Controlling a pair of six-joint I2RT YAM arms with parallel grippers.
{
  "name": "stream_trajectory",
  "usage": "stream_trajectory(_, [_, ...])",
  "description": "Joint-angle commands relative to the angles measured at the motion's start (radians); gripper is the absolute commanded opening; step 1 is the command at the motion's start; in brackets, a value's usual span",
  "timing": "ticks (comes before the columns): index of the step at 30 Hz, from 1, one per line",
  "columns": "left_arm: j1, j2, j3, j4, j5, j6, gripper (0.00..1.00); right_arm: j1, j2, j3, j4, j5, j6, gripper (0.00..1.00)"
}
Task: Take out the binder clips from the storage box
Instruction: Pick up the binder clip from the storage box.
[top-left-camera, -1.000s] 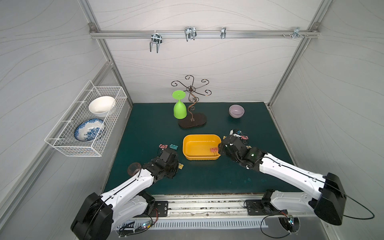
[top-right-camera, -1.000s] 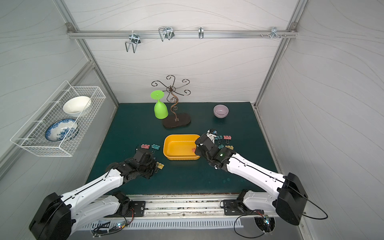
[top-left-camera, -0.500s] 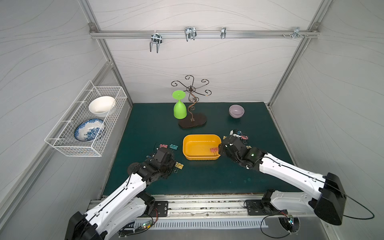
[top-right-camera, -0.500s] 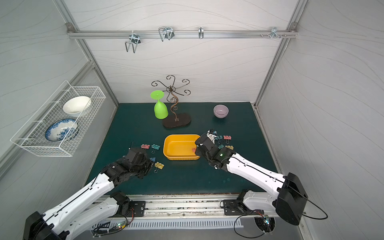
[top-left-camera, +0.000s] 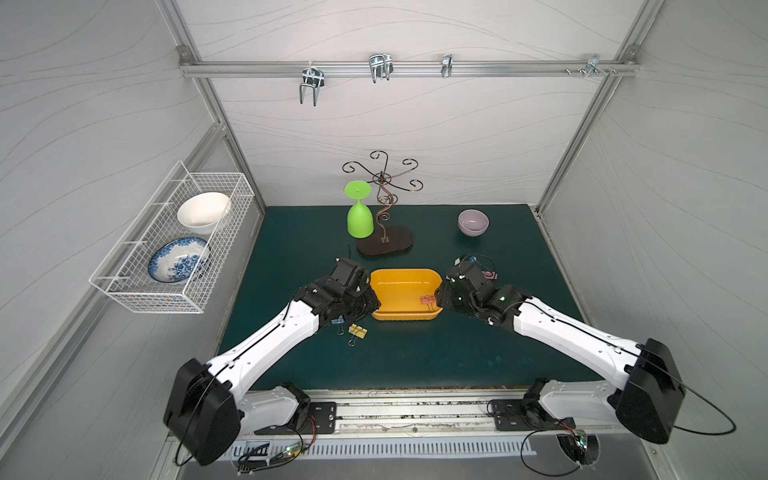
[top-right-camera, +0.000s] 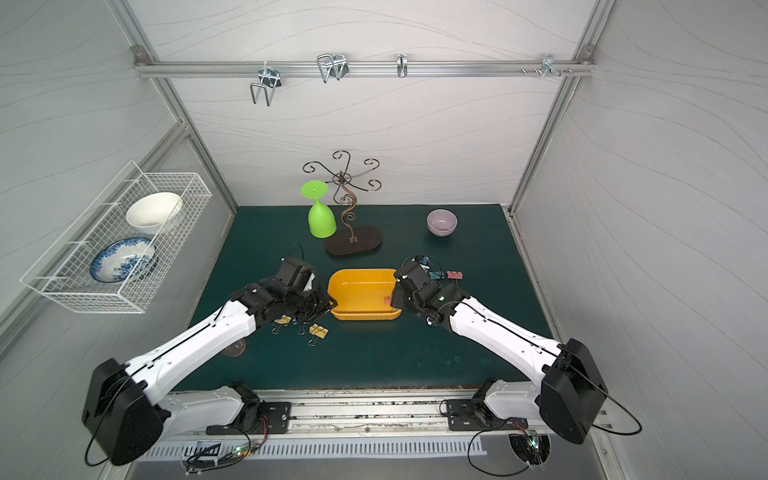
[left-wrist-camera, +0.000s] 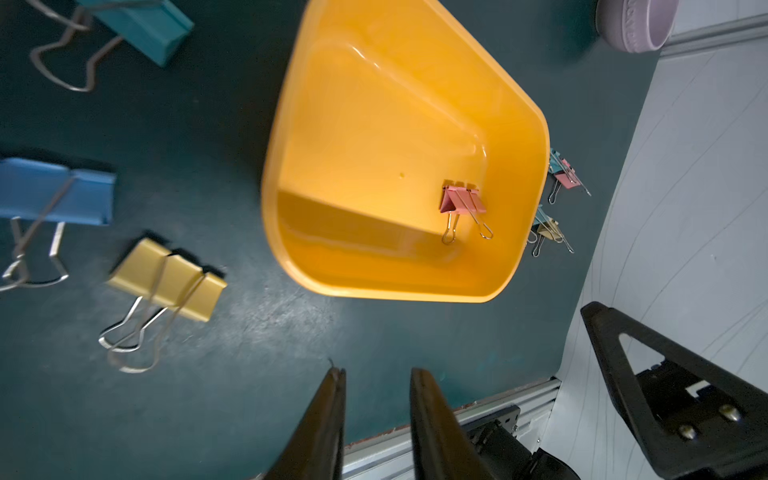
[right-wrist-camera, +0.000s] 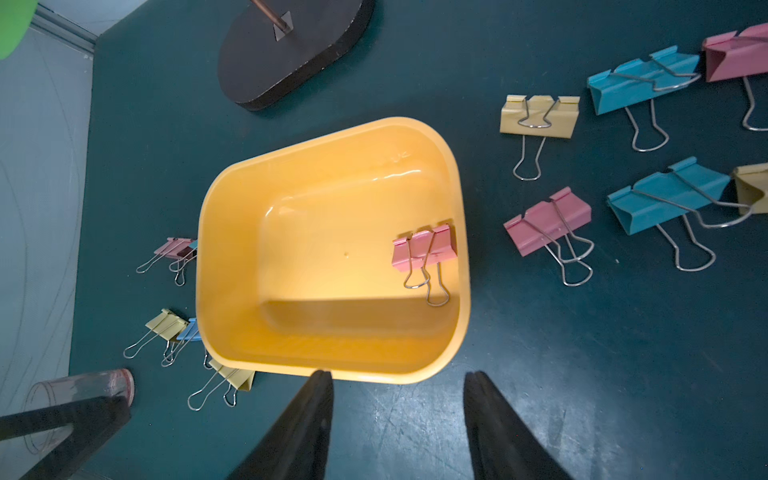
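In both top views the storage box (top-left-camera: 405, 277) sat at the middle of the green mat (top-left-camera: 415, 361), with the left arm (top-left-camera: 282, 332) reaching to its left end and the right arm (top-left-camera: 561, 332) to its right end. The wrists hid the fingers there, so their spacing could not be told from above. One pink clip (top-left-camera: 427, 299) lay inside the box near the right end, while a yellow clip (top-left-camera: 358, 331) and a blue clip (top-left-camera: 337, 321) lay on the mat just beside the left wrist. An upturned green goblet (top-left-camera: 359, 220), a scrolled wire stand (top-left-camera: 384, 245) and a lilac bowl (top-left-camera: 473, 222) stood farther back, well apart from the box. In the left wrist view the left gripper (left-wrist-camera: 376, 372) hung over bare mat just outside the box's rim, its fingers a narrow gap apart with nothing between them. The pink clip rested on the box floor near the far wall, and a teal clip (left-wrist-camera: 141, 25) lay on the mat with the yellow and blue ones. In the right wrist view the right gripper (right-wrist-camera: 398, 376) hovered at the box's rim, fingers spread wide and empty. The pink clip lay just inside the wall that faced a loose group of six clips (right-wrist-camera: 548, 222) on the mat. A smaller group of clips (right-wrist-camera: 166, 322) lay beyond the opposite wall, near a clear cup (right-wrist-camera: 79, 395).
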Motion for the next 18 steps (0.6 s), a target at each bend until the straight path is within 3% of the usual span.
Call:
stream_trajectory(1, [-0.028,0.096,0.103,0.032,0.089,0.053,0.32,-0.012,-0.047,-0.016,-0.024,0.002,0.008,0.54])
stream_trajectory(7, [-0.073,0.256,0.208,0.088,0.105,0.003,0.33,-0.028,-0.104,-0.059,-0.019,0.021,0.025,0.55])
stream_trajectory(14, [-0.106,0.414,0.305,0.155,0.142,-0.055,0.32,-0.031,-0.14,-0.103,0.016,0.049,0.04,0.73])
stream_trajectory(18, [-0.11,0.482,0.296,0.249,0.17,-0.172,0.34,-0.031,-0.141,-0.104,0.014,0.064,0.038,0.8])
